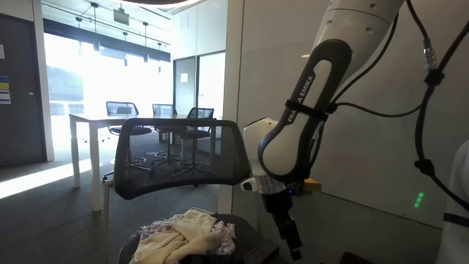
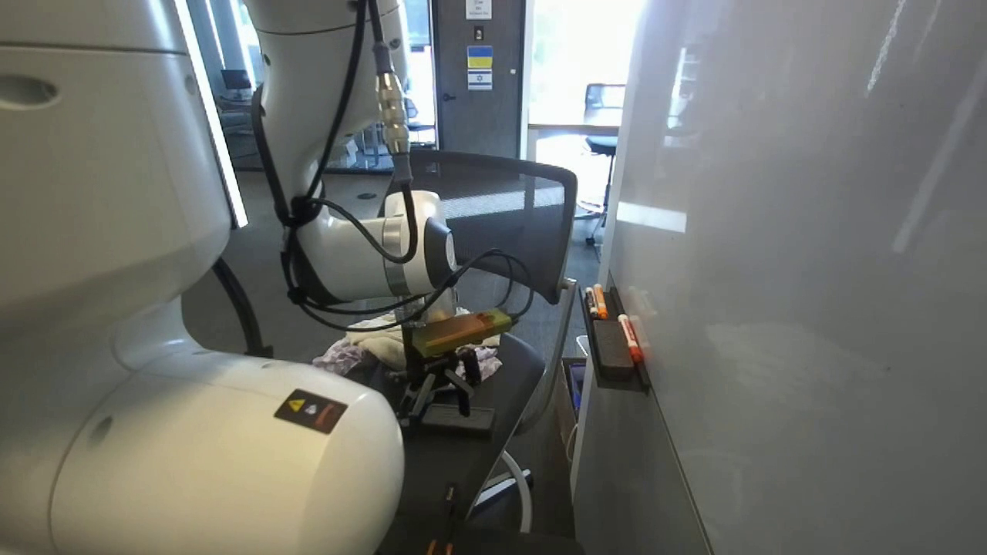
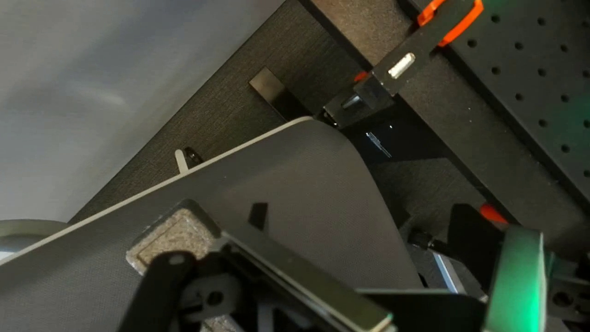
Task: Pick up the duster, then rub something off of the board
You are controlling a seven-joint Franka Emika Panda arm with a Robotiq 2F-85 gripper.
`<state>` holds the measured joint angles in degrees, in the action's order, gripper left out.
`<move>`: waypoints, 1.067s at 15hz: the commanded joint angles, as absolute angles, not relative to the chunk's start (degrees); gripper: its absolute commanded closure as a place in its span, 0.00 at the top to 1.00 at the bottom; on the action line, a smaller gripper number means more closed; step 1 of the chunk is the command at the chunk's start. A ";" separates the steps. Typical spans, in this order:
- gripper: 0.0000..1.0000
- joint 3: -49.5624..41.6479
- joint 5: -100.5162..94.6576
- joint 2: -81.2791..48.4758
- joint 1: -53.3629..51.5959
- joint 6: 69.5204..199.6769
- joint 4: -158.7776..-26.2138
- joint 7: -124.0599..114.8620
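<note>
The duster is a dark rectangular block with a pale felt side (image 3: 173, 237), lying on the grey chair seat (image 3: 299, 184). It also shows in both exterior views (image 1: 261, 251) (image 2: 459, 418). My gripper (image 2: 438, 408) is open and empty, low over the seat beside the duster. In the wrist view my fingers (image 3: 357, 242) stand wide apart, and one finger hides part of the duster. I cannot tell whether it touches. The board (image 2: 810, 277) is a large glossy white wall panel (image 1: 366, 157), also behind my arm. I make out no clear writing on it.
A ledge at the board's edge holds another dark eraser (image 2: 613, 347) and several markers (image 2: 629, 338). Cream and lilac cloths (image 1: 183, 238) lie on the seat before the mesh backrest (image 1: 183, 154). A perforated plate (image 3: 530, 74) and an orange-black clamp (image 3: 401, 64) are near the seat.
</note>
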<state>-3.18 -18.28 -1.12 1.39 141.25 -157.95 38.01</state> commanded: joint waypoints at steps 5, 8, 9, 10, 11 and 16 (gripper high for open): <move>1.00 -2.57 -19.89 -6.67 2.35 144.94 -152.52 48.58; 1.00 -2.77 -19.25 -10.40 3.26 148.26 -150.41 51.51; 1.00 -3.08 -19.88 -11.93 3.76 149.93 -149.97 51.80; 1.00 -3.21 -20.13 -13.08 4.18 151.27 -149.59 51.95; 1.00 -3.42 -20.35 -14.34 4.79 153.28 -149.50 52.23; 1.00 -3.75 -21.79 -19.55 7.00 163.07 -149.26 53.35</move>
<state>-3.29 -19.68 -16.42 5.94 157.25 -150.07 52.17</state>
